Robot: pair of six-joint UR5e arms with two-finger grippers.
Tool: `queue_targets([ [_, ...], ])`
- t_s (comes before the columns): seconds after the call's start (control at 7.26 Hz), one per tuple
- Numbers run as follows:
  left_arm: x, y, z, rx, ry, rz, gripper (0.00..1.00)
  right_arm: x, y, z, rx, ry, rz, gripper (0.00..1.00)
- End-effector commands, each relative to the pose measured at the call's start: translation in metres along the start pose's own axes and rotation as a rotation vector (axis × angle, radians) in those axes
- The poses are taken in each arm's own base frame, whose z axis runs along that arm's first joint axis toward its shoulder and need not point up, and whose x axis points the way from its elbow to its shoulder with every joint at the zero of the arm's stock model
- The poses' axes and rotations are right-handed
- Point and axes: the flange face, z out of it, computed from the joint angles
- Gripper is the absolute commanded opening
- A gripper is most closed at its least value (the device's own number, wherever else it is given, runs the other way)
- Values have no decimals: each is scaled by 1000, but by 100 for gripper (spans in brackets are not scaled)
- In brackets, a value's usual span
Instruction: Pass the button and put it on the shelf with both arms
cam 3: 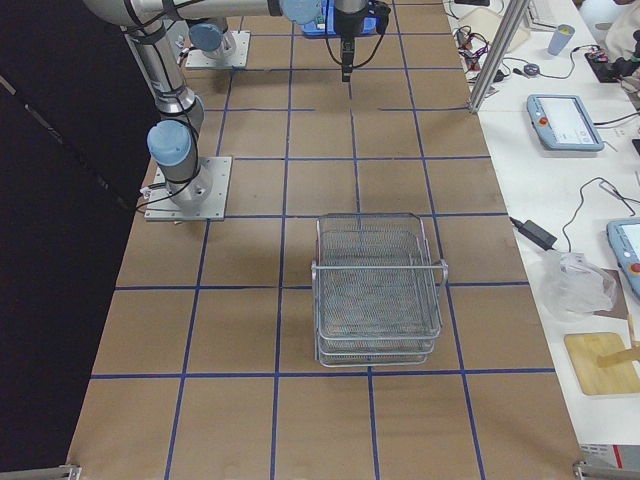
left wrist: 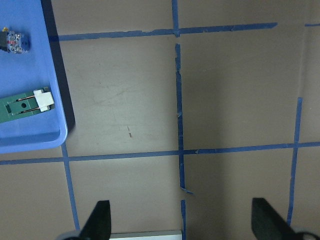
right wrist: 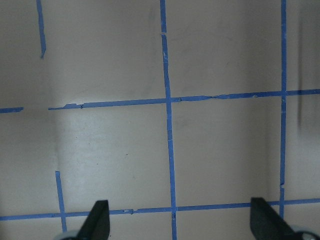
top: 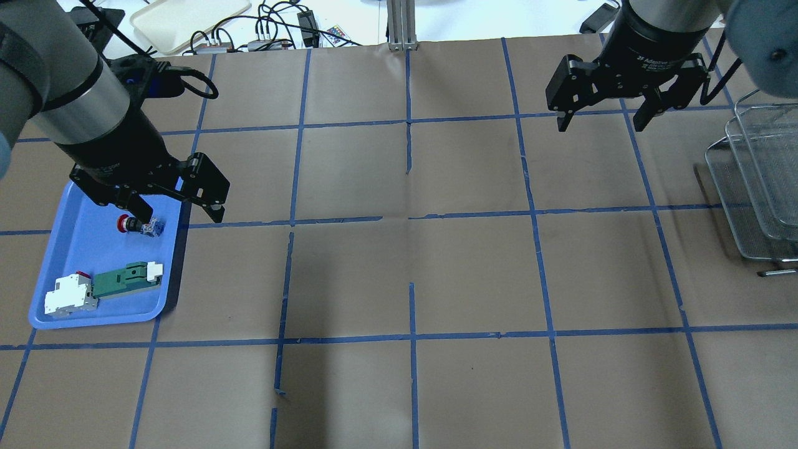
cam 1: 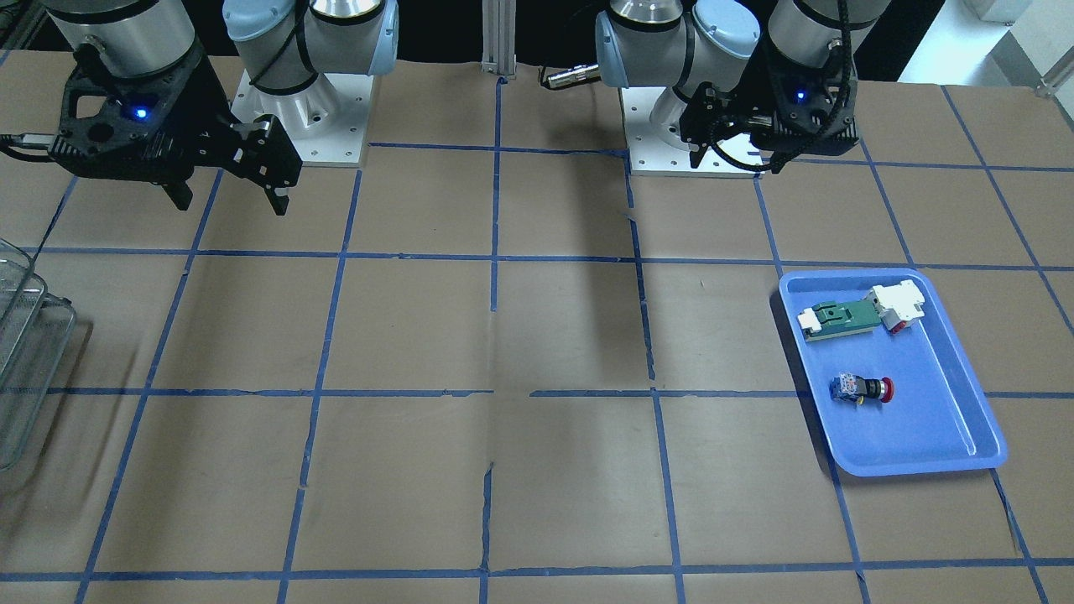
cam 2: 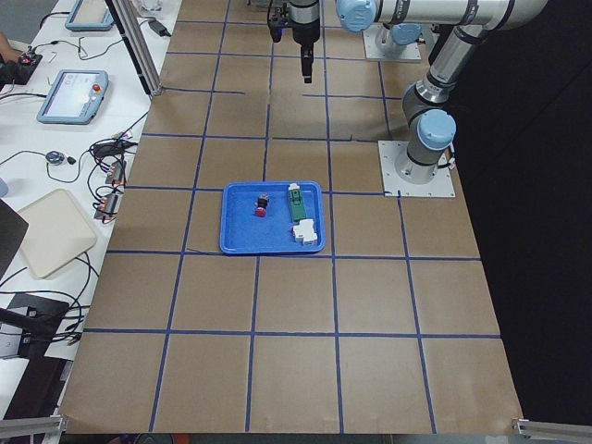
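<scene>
The button (top: 138,225), with a red cap and a blue-white block, lies on its side in the blue tray (top: 81,255). It also shows in the front view (cam 1: 864,388) and at the left wrist view's top left edge (left wrist: 15,42). My left gripper (top: 181,215) is open and empty. It hangs high above the table, and its fingertips (left wrist: 100,220) frame bare paper beside the tray (left wrist: 30,135). My right gripper (top: 600,123) is open and empty, raised near the silver wire-mesh shelf (top: 754,181). It shows in the front view (cam 1: 232,204) too. The shelf stands on the table in the right side view (cam 3: 375,290).
A green-and-white flat part (top: 128,279) and a white-and-red block (top: 70,294) lie in the tray's near half. Brown paper with a blue tape grid (top: 411,218) covers the table. Cables and devices (top: 274,37) sit beyond the far edge.
</scene>
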Motion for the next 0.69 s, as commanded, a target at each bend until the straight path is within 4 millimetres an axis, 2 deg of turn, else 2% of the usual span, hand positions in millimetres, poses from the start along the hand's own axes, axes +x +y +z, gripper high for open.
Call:
queue_targets([
  [0.0,0,-1,0,0,2,0,100,0,0,0,0,0,0,100],
  [0.28,-6,-6,-1,32,-6,9,100,0,0,0,0,0,1,100],
  [0.41,-36,-25,6,45,-5,-52,100,0,0,0,0,0,0,100],
  [0.55,-72,-33,11,48,13,-132,100,0,0,0,0,0,0,100],
])
